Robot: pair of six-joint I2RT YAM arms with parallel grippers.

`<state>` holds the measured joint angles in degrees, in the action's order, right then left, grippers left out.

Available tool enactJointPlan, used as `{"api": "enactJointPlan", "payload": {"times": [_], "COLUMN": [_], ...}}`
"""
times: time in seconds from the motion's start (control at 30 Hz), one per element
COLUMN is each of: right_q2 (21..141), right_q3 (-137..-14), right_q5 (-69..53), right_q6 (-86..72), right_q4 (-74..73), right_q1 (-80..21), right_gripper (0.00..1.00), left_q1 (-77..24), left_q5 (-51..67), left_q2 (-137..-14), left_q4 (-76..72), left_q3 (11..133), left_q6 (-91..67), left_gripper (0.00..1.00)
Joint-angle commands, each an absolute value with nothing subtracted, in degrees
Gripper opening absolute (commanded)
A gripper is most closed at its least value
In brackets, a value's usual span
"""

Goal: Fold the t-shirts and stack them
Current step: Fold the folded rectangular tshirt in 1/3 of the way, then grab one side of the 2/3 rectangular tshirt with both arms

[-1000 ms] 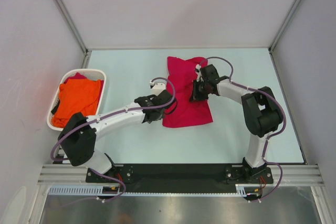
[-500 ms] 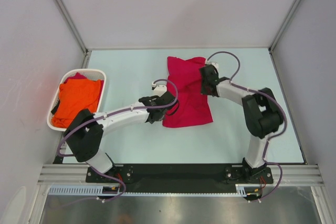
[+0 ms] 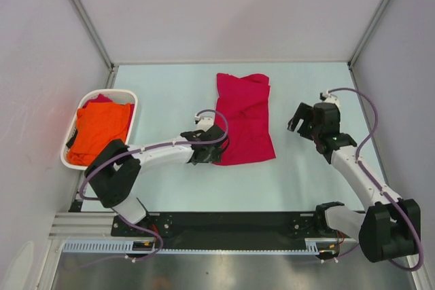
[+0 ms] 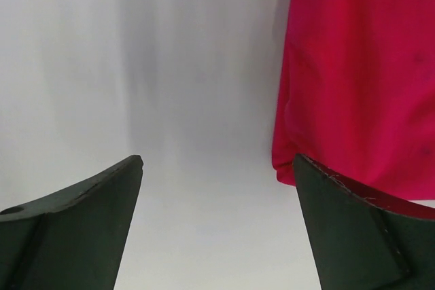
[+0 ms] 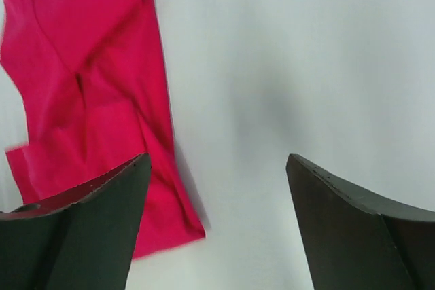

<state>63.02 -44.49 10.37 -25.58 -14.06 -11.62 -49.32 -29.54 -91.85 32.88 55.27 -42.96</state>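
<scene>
Gaping left pincer beside crimson t-shirt

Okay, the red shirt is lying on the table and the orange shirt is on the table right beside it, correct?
No. The orange shirt is not on the table; it lies in the white basket at the left side, as the top external view shows. The red shirt does lie on the table.
</scene>
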Motion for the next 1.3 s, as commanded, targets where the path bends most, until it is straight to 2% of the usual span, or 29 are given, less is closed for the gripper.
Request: {"api": "enactJointPlan", "payload": {"times": [0.0, 0.27, 0.5, 0.73, 1.03, 1.27], "right_q2": [64.1, 71.2, 76.8, 85.4, 91.1, 91.1], "right_q3": [-37.5, -26.0, -24.3, -27.8, -30.5, -31.3], "right_q5": [-10.9, -27.8, -29.5, -31.6, -32.2, -31.7], "right_q6": [-29.9, -36.8, -37.6, -37.8, -37.1, -35.7], "right_q4": [-15.4, -0.7, 4.9, 4.3, 2.9, 1.0], "right_q1": [-8.2, -5.4, -5.4, -6.9, -8.3, -8.3], "right_gripper": [0.87, 0.88, 0.87, 0.82, 0.81, 0.81], "left_q1": [-48.1, -47.6, -47.5, -47.5, -47.5, -47.5], "left_q5": [-23.9, -18.7, -15.9, -13.5, -23.7, -28.7], "left_q2": [-92.8, -90.5, -92.8, -94.1, -91.9, -89.7], "left_q4": [25.8, 17.3, 13.0, 11.2, 27.8, 40.4], "left_q3": [52.7, 47.7, 47.0, 48.0, 51.3, 53.9], "left_q6": [-44.9, -46.2, -47.1, -47.3, -51.8, -55.5], "left_gripper": [0.98, 0.98, 0.97, 0.95, 0.96, 0.93]}}
